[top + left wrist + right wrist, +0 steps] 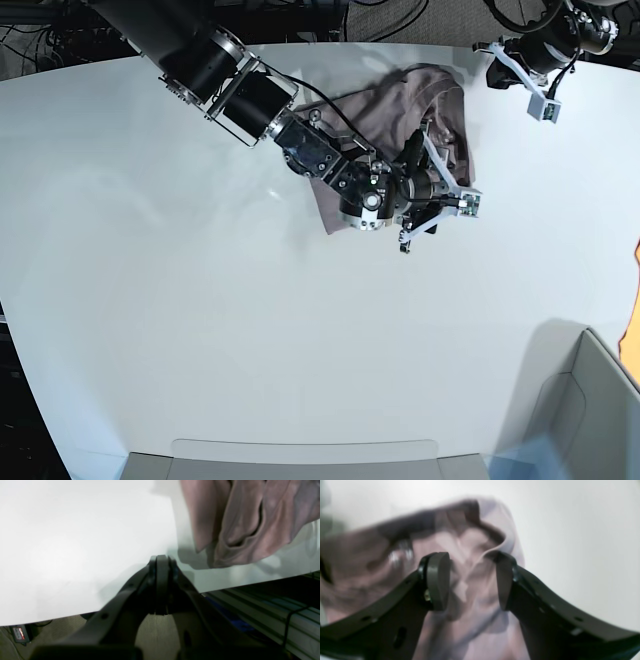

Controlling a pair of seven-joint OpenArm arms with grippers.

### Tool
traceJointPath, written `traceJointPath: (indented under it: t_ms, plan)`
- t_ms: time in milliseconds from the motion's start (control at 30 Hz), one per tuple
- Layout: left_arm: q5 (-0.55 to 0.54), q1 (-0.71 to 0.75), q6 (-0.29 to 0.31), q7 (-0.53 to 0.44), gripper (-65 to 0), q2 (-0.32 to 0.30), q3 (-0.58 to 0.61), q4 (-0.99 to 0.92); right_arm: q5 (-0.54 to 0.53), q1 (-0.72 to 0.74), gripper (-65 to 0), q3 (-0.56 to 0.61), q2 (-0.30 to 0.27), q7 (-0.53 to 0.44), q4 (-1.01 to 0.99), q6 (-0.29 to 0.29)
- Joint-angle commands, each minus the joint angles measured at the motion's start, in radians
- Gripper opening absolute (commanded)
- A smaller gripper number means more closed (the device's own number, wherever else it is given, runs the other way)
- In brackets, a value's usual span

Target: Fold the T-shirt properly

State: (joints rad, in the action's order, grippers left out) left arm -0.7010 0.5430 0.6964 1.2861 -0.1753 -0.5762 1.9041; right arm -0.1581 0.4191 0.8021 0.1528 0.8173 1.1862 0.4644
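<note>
The T-shirt [400, 105] is a crumpled mauve heap at the far middle of the white table [200, 300]. My right gripper [432, 172] is open at the heap's near right edge. In the right wrist view, blurred cloth [472, 555] lies between and below its spread fingers [437, 580], and the gripper [471, 580] is not closed on it. My left gripper [162, 561] is shut and empty, over bare table near the edge. The shirt [237, 525] lies apart from it at the upper right. In the base view the left gripper [495, 52] is at the far right.
A grey bin [590, 400] stands at the near right corner. A flat grey tray [300, 460] lies along the near edge. In the left wrist view the table edge [250, 581] drops to metal frame rails [262, 610] and a cable.
</note>
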Motion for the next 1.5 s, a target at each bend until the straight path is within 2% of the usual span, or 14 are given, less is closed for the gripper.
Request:
traceJointPath:
  t_ms: [0, 167, 233, 300, 433, 633, 700, 767, 933, 1067, 1200, 1300, 1467]
  plan:
    - [-0.013, 0.002, 0.002, -0.006, -65.0, -0.01, -0.001, 0.013, -0.002, 0.03, -35.2, 0.01, 0.004, -0.06, -0.025, -0.002]
    - [-0.013, 0.001, 0.002, -0.006, -65.0, -0.008, -0.001, 0.013, -0.01, 0.1, -35.2, 0.13, 0.004, -0.345, -0.202, -0.003]
    - [-0.013, 0.001, 0.002, -0.006, -65.0, -0.011, -0.001, 0.013, -0.051, 0.114, -35.2, 0.168, 0.004, -0.441, -0.233, -0.005]
    - [-0.013, -0.001, 0.002, -0.006, -65.0, -0.011, -0.001, 0.013, -0.102, 0.116, -35.2, 0.173, 0.004, -0.504, -0.228, -0.005]
    - [-0.013, -0.011, 0.002, -0.007, -65.0, -0.013, -0.006, 0.013, -0.179, 0.11, -35.2, 0.156, 0.0, -0.566, -0.13, -0.005]
    - [-0.013, -0.045, 0.002, -0.009, -65.0, -0.014, -0.009, 0.013, -0.192, 0.011, -35.2, -0.04, -0.02, -0.566, 0.091, -0.005]
    - [-0.013, -0.079, 0.002, -0.009, -65.0, -0.016, -0.009, 0.013, -0.192, -0.019, -35.2, -0.106, -0.069, -0.539, 0.163, -0.005]
    - [0.019, -0.116, 0.002, -0.009, -65.0, -0.017, -0.009, 0.013, -0.194, -0.041, -35.2, -0.146, -0.12, -0.471, 0.238, -0.005]
    - [0.226, -0.225, 0.002, -0.009, -65.0, -0.013, -0.008, 0.013, -0.2, -0.151, -35.3, -0.264, -0.267, -0.324, 0.421, -0.005]
    - [0.329, -0.303, 0.002, -0.01, -65.0, -0.013, -0.011, 0.015, -0.202, -0.266, -35.3, -0.37, -0.373, -0.309, 0.541, -0.005]
    - [0.364, -0.36, 0.002, -0.01, -65.0, -0.013, -0.012, 0.016, -0.202, -0.375, -35.3, -0.467, -0.459, -0.309, 0.647, -0.003]
    - [0.383, -0.39, 0.002, -0.01, -65.0, -0.016, -0.012, 0.016, -0.202, -0.452, -41.2, -0.542, -0.496, -0.309, 0.725, -0.003]
    - [0.524, -0.415, 0.002, -0.01, -65.0, -0.017, -0.011, 0.019, -0.202, -0.552, -62.3, -0.674, -0.499, -0.309, 0.791, -0.003]
